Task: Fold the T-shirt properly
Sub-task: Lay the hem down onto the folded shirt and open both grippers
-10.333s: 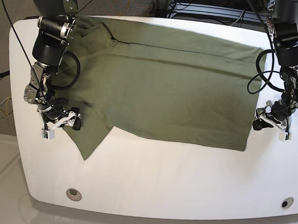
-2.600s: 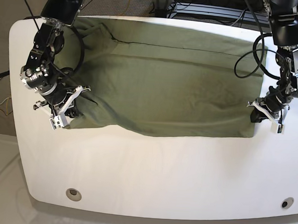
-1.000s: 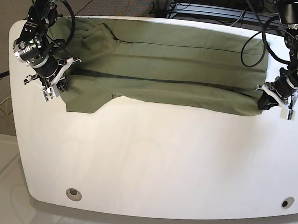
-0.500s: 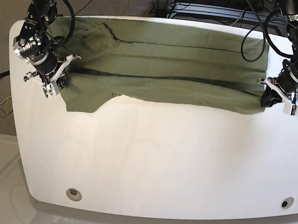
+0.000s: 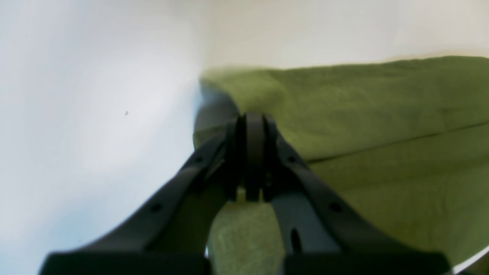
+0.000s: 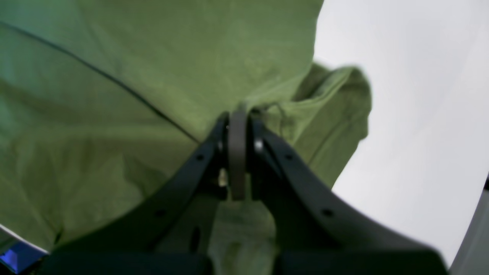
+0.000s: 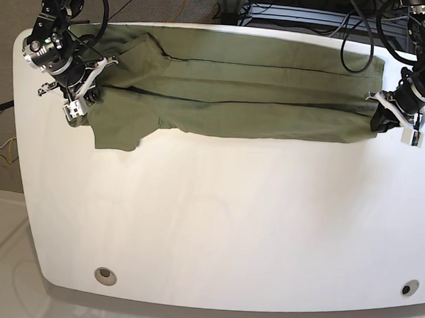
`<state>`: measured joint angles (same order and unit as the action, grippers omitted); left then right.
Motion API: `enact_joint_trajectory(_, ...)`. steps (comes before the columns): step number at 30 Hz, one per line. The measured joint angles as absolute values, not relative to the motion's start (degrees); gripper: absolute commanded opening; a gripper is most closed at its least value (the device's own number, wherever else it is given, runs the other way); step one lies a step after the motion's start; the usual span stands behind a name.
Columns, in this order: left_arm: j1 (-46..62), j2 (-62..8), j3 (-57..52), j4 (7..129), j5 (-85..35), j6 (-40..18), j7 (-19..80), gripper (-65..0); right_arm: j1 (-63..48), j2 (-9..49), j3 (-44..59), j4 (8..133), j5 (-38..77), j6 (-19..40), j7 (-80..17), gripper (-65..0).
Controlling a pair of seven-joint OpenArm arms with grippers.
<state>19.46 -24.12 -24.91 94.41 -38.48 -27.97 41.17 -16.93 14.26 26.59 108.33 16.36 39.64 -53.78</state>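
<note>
Both grippers have carried the plain olive-green cotton T-shirt (image 7: 244,89) farther back across the white worktop (image 7: 216,216); left gripper (image 7: 385,124) and right gripper (image 7: 84,99) stay clenched on its near edge.

T-shirt (image 7: 237,89): plain olive green, no print. Table (image 7: 216,216): glossy white, red mark at right edge. Gripper fingers (image 5: 254,152): black. Arms: black and silver, black cables.

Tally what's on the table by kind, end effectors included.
T-shirt: 1
End effectors: 2, left and right, both shut on the T-shirt
Total: 3
</note>
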Motion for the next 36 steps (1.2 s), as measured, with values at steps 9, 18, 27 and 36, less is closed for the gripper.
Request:
enact_joint_trajectory(9, 20.62, -24.56, -26.11, 97.27, -39.55, -28.8, 44.36, -52.7, -17.02, 14.28, 27.09, 109.43, 16.34, 39.18, -53.19, -63.3)
enact_joint_trajectory(18, 21.15, -24.53, -25.98, 97.36, -38.7, -28.73, 43.86, -64.1, -17.04, 14.26, 27.42, 109.45, 16.36, 39.09, -53.67, -65.0)
enact_joint_trajectory(27, 19.99, -24.29, -26.17, 98.06, -38.52, -28.73, 45.74, -49.3, -17.23, 14.26, 27.38, 109.67, 16.36, 39.07, -54.89, -34.5)
enact_joint_trajectory(36, 19.77, -24.29, -26.28, 98.35, -38.33, -28.6, 45.87, -33.5, -18.0, 14.28, 27.42, 109.75, 16.34, 39.03, -55.16, -30.2)
